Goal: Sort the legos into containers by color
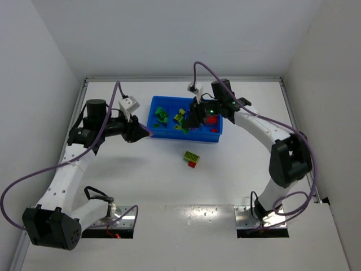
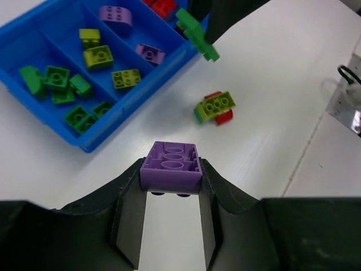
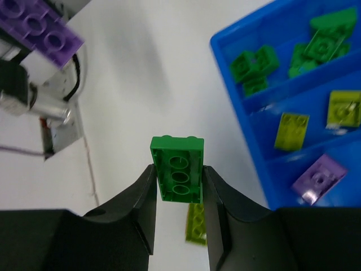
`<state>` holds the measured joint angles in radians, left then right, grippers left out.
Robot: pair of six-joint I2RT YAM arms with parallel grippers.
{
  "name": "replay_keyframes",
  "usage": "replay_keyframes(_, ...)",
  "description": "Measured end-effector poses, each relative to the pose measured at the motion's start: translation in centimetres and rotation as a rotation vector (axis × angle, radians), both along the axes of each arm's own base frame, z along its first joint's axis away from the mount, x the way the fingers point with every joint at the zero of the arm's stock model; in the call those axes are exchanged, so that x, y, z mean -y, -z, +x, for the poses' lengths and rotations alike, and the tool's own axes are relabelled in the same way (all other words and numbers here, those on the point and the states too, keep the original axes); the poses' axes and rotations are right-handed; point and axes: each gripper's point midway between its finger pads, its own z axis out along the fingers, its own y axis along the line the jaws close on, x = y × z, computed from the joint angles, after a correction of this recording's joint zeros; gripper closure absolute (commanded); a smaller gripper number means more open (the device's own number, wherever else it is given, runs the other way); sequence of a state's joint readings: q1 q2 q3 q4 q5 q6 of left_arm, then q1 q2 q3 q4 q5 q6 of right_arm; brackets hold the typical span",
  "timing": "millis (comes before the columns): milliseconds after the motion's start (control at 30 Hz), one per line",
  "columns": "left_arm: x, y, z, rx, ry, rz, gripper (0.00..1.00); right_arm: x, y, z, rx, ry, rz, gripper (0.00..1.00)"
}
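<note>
— Between the left gripper (image 2: 171, 174) tips: item one, purple brick (image 2: 171, 161), studs away from the wrist camera, jaws pinching its sides, hanging over the table (image 2: 271, 169) just short of the tray (image 2: 53, 31).

— And the right gripper (image 3: 179, 179)?

— Clamping item two, green brick (image 3: 176, 161), by its long edges, hovering near the tray's middle. Over which section, I cannot tell.

— Remaining stock?

— One stack (image 2: 215, 106), yellow-green on green and red, lying on the table near the tray. Sections are holding green, yellow-green, purple and red pieces, each colour apart.

— Hazards?

— By my reading, each gripper is carrying a brick belonging toward the other's side. The purple section (image 2: 132, 35) is lying beyond two others from the left gripper, and the green section (image 2: 28, 53) is sitting at the left end. With routes crossing, the grippers are risking a knock above the tray. Releasing from height is inviting a bounce into the neighbouring colour. The stack is probably needing both grippers to split it; dropped whole, it would be mixing colours.
</note>
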<state>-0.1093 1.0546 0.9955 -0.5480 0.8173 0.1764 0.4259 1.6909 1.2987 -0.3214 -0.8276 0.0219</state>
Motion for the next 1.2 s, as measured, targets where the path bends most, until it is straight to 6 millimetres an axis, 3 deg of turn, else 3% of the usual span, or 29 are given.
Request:
replay_keyframes(300,-3.7,-1.3,1.1,0.04,-0.205,0.021,0.98,-7.8,1.2,7.6,0.017,0.091,0.007,0.93)
replay_keyframes(500,-5.5,-1.5,0.5,0.055,-0.284,0.033,0.98,-11.0,5.4,11.4,-0.012,0.176,-0.028,0.93)
replay_keyframes(567,-5.9,-1.2,0.4,0.046,-0.298,0.037,0.98,-11.2,7.4,11.9,-0.031,0.206,-0.06,0.88)
replay_keyframes(600,-6.1,-1.0,0.4,0.039,-0.305,0.039,0.98,-11.2,8.3,12.2,-0.037,0.22,-0.073,0.74)
replay_keyframes(667,-6.3,-0.6,0.3,0.025,-0.314,0.044,0.98,-11.0,9.8,12.5,-0.049,0.243,-0.098,0.57)
replay_keyframes(733,-6.5,-0.2,0.3,0.011,-0.317,0.045,0.98,-10.9,10.8,12.6,-0.063,0.259,-0.116,0.46)
replay_keyframes(800,-6.4,0.1,0.4,-0.004,-0.309,0.04,0.98,-10.9,11.0,12.7,-0.066,0.271,-0.121,0.41)
replay_keyframes(933,-5.8,0.8,0.6,-0.043,-0.274,0.018,0.98,-11.3,10.7,12.6,-0.056,0.267,-0.113,0.37)
replay_keyframes(1033,-5.1,1.1,0.7,-0.069,-0.24,-0.016,0.98,-11.1,9.4,12.1,-0.066,0.262,-0.1,0.37)
replay_keyframes(1100,-4.2,1.1,1.0,-0.079,-0.209,-0.041,0.98,-10.4,7.2,11.3,-0.072,0.263,-0.091,0.35)
replay_keyframes(1200,-1.8,1.3,1.8,-0.086,-0.147,-0.061,0.98,-7.6,0.8,10.2,-0.006,0.286,-0.066,0.34)
